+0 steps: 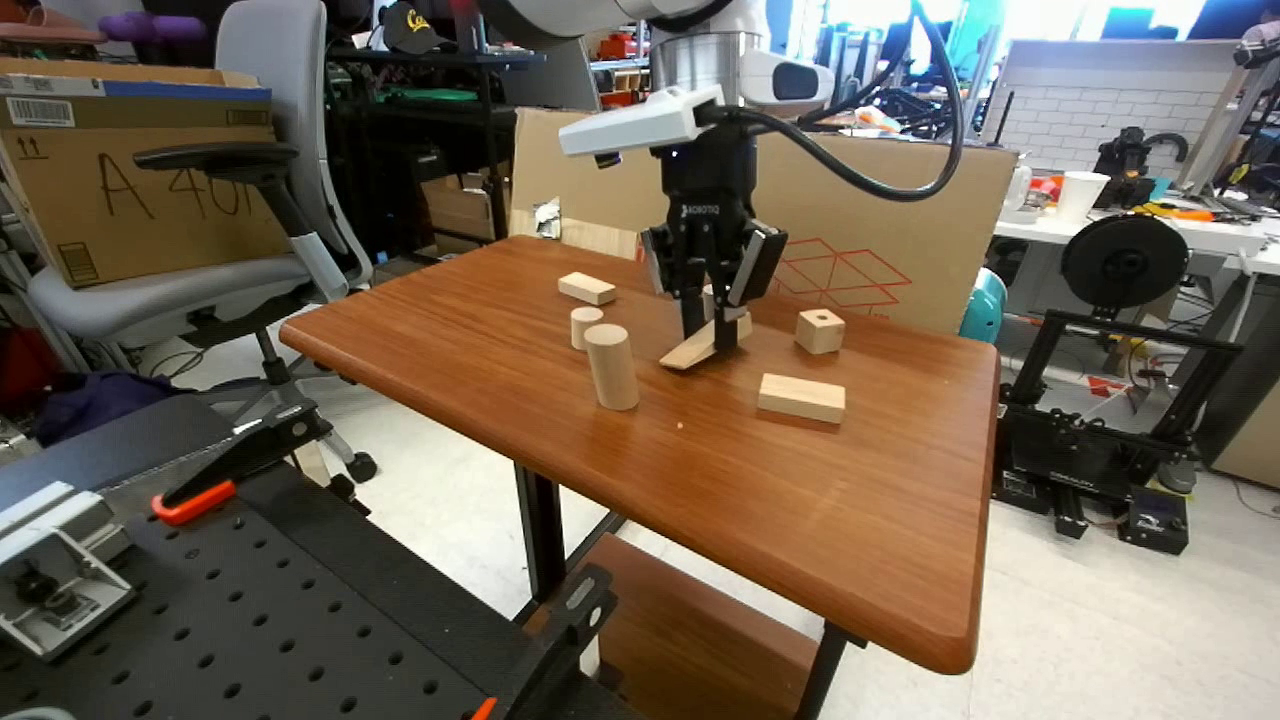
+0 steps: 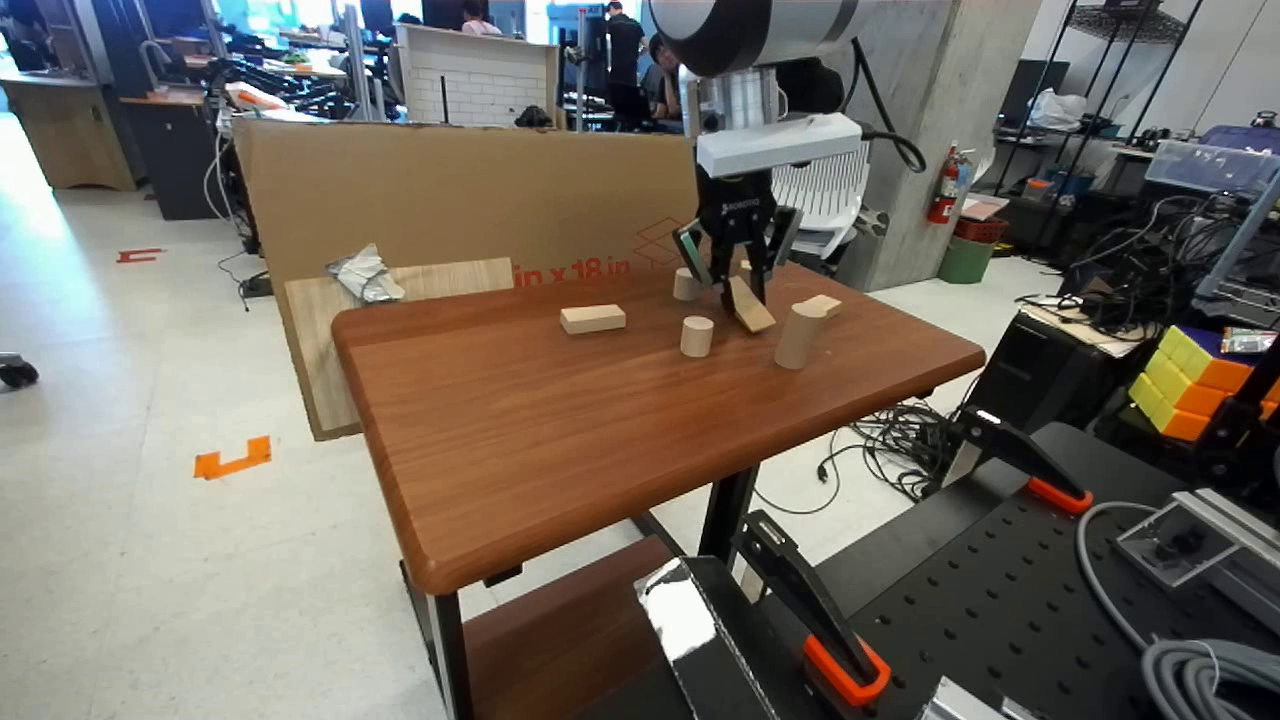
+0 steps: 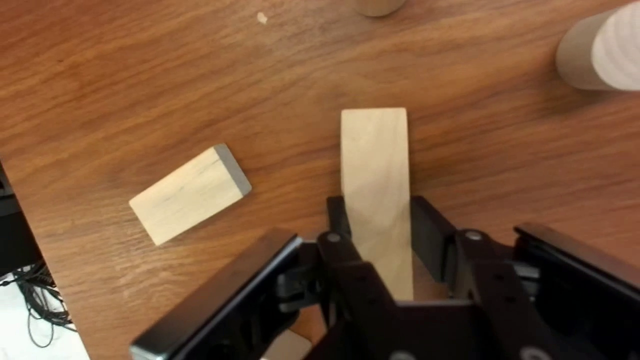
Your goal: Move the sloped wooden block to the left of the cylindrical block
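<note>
My gripper point(image 3: 378, 215) is grasping the sloped wooden block point(image 3: 375, 160): one pad against each long side in the wrist view, the gap no wider than the block. The block runs lengthwise between my fingers, its squared end reaching past the pads. In both exterior views its long face slants down toward the tabletop point(image 1: 830, 500), red-brown, grain-streaked. The cylindrical block point(image 1: 613, 368), smooth and pale, stands upright, apart from my grip; a shorter round peg point(image 1: 586, 328) stands near it.
</note>
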Motion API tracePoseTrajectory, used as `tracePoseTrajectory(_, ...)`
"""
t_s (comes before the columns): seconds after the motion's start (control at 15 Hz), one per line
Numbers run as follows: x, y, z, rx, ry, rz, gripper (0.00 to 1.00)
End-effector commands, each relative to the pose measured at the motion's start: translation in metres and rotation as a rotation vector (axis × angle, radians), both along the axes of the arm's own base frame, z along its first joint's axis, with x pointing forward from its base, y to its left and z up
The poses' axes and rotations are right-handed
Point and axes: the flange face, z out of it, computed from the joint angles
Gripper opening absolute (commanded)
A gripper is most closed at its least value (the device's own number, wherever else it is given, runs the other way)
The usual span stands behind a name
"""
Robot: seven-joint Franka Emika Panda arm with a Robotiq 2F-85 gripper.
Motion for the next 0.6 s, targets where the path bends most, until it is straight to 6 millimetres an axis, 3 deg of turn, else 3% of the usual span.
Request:
tracePoseTrajectory(0.0, -0.007, 0.032, 0.044, 0.007, -0.048, -0.024, 0.10)
tracePoseTrajectory(0.33, -0.044, 0.115, 0.110, 0.022, -0.121, 0.155, 0.10)
tracePoseTrajectory(0.53, -0.066, 0.157, 0.133, 0.072, -0.129, 0.240, 0.10)
